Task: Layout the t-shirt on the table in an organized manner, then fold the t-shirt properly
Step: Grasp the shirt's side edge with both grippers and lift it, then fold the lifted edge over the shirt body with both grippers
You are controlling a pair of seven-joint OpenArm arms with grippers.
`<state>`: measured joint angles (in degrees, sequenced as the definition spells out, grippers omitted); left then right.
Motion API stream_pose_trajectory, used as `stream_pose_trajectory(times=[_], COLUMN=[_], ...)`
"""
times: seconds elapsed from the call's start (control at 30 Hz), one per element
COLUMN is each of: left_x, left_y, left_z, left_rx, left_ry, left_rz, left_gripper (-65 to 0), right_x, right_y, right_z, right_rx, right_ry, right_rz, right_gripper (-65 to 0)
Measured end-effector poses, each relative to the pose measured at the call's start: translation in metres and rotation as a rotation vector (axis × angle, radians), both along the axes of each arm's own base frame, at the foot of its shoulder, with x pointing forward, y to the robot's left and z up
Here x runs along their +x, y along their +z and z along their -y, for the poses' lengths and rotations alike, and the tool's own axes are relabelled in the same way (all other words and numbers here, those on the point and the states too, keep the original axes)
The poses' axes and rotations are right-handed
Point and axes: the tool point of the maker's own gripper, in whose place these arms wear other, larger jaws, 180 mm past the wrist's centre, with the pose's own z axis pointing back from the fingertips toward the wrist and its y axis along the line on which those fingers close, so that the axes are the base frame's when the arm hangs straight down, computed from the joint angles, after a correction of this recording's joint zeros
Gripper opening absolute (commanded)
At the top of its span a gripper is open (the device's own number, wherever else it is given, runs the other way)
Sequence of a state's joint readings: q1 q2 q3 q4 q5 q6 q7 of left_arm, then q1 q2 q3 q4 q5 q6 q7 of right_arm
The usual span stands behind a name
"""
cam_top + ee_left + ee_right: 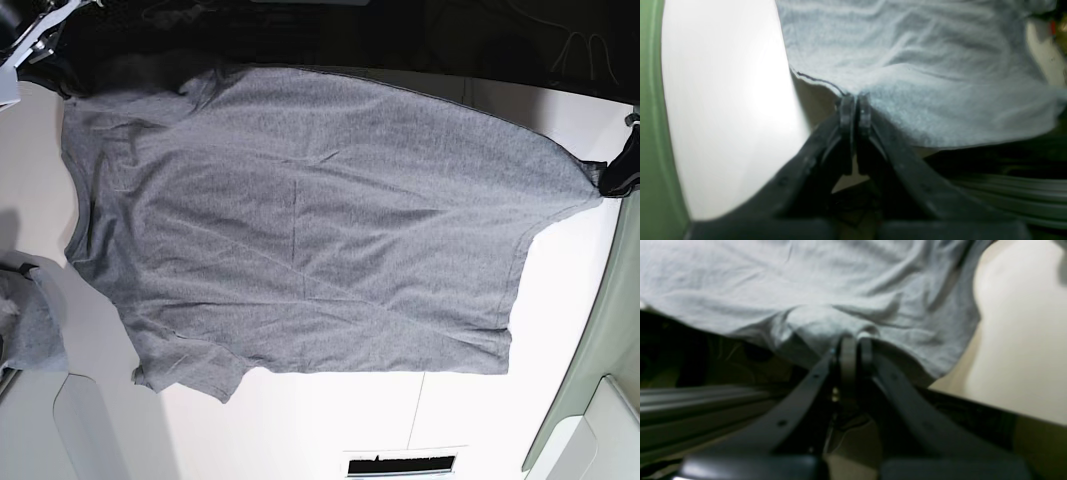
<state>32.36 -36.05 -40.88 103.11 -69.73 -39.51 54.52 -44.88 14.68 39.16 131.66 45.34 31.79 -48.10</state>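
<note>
The heather-grey t-shirt (300,220) lies spread wide over the white table (330,420), its upper edge hanging past the table's dark upper border. In the base view my left gripper (603,183) pinches the shirt's far-right corner. My right gripper (62,88) holds the top-left corner in shadow. Seen from the left wrist, the left gripper (856,100) is shut on the t-shirt (923,66) hem, with the table (723,100) to its left. From the right wrist, the right gripper (856,341) is shut on a bunched fold of the t-shirt (806,283).
A smaller grey cloth bundle (30,330) sits at the left edge of the base view. A thin dark seam (415,410) crosses the tabletop below the shirt, and a dark slot (400,465) lies at the bottom. A green surface (590,380) borders the right side.
</note>
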Motion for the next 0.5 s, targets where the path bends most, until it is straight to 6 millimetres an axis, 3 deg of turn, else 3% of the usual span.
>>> stream_pose_trajectory(times=[0.23, 0.5], left_x=[0.01, 0.046], left_y=[-0.036, -0.076], left_z=[0.006, 0.017], left_rx=[0.155, 0.164], left_ry=[-0.052, -0.091], left_rz=[-0.004, -0.036], left_gripper=[-65.0, -65.0], right_x=[0.039, 0.082], right_y=[-0.006, -0.022], right_z=[0.019, 0.036], right_rx=[0.021, 0.097], right_ry=[-0.063, -0.139], right_rz=[0.081, 0.123], right_gripper=[-65.0, -65.0])
